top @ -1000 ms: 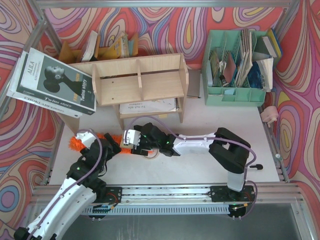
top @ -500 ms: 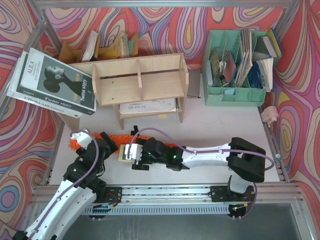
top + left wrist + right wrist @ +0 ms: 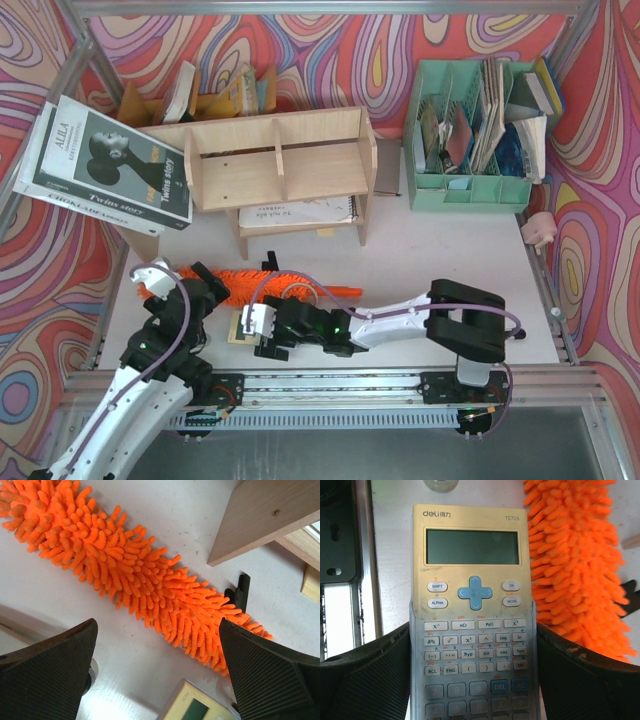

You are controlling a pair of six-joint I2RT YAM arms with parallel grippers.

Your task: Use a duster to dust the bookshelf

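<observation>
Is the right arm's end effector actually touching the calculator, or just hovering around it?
Touching. The right wrist view shows the calculator wedged between the fingers of the right end effector, both its side edges flush against them.

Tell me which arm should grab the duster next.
Left. The left gripper hangs open and empty right above the duster. The right gripper is clamped on a calculator, so it would probably have to set that down first.

The white tabletop (image 3: 440, 260) carries the bookshelf (image 3: 275, 160) at eleven o'clock, a green organiser (image 3: 470, 190) at two, the duster (image 3: 240, 281) lying flat at nine, and a calculator (image 3: 243, 325) at eight, near the front edge.
</observation>
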